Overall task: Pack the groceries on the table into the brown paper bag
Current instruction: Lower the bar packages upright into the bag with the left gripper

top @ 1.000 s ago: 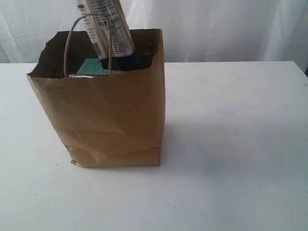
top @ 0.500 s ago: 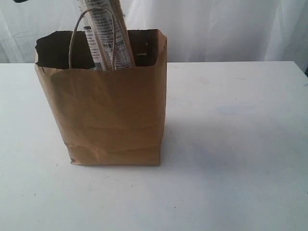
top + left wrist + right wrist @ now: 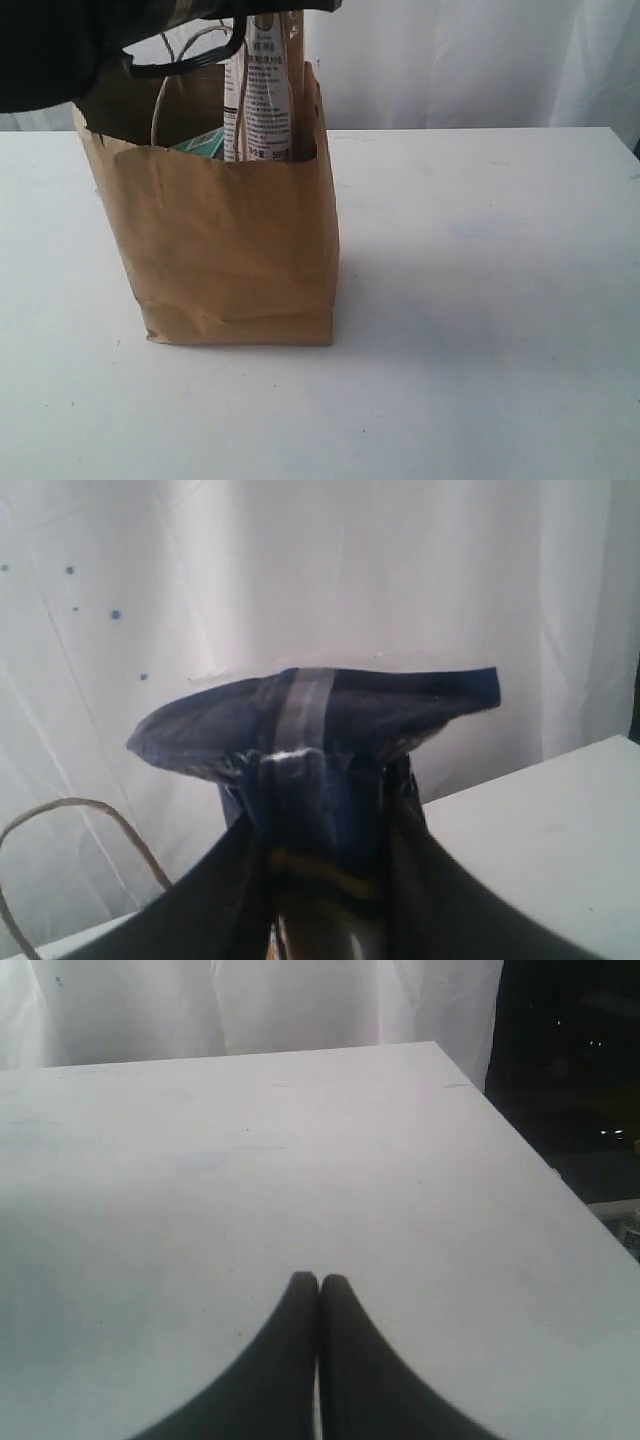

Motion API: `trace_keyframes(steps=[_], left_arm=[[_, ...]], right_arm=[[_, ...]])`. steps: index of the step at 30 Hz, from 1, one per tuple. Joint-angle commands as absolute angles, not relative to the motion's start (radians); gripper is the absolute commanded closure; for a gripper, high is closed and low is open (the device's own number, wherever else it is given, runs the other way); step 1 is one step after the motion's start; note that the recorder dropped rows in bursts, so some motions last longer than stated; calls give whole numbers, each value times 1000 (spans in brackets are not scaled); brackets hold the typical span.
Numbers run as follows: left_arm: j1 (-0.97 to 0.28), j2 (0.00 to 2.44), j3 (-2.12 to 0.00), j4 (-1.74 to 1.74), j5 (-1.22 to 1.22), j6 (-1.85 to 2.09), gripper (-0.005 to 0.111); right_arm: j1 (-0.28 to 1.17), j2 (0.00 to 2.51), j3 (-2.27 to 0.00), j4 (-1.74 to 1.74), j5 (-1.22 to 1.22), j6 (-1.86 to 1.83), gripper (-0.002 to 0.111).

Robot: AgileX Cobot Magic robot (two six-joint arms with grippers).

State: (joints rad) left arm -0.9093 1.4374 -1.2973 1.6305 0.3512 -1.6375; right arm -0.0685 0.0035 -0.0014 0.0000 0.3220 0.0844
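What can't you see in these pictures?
- Exterior view: the tall brown paper bag hides its contents; only a teal corner shows.
- Exterior view: the top edge cuts off the long white-black twin packet; its print is too small.
- Left wrist view: the packet end in the left pincer blocks the bag.

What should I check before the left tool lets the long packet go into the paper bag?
1. Grip of left tool on the long twin packet, at its sealed end: ok.
2. Packet's lower end inside the brown paper bag: ok.
3. Bag upright on the table, mouth open: ok.
4. Packet touching the bag's bottom: cannot tell.
5. Idle right tool shut, holding nothing: ok.
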Motion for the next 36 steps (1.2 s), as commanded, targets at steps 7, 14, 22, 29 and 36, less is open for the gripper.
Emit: trace_keyframes(steps=[7, 14, 22, 29, 36], left_arm=[[-908, 1501, -1287, 1744, 416, -1551, 89], [-908, 1525, -1287, 1744, 481, -1543, 55], [-908, 1525, -1287, 1744, 598, -1543, 38], [-908, 1524, -1323, 1744, 637, -1543, 35], [-908, 1524, -1424, 1744, 598, -1512, 35]], right_arm=[[-70, 0, 0, 0, 314, 84, 108], [-70, 0, 0, 0, 314, 84, 108], [-70, 0, 0, 0, 314, 84, 108], [-70, 0, 0, 0, 314, 84, 108], [-70, 0, 0, 0, 314, 84, 108]])
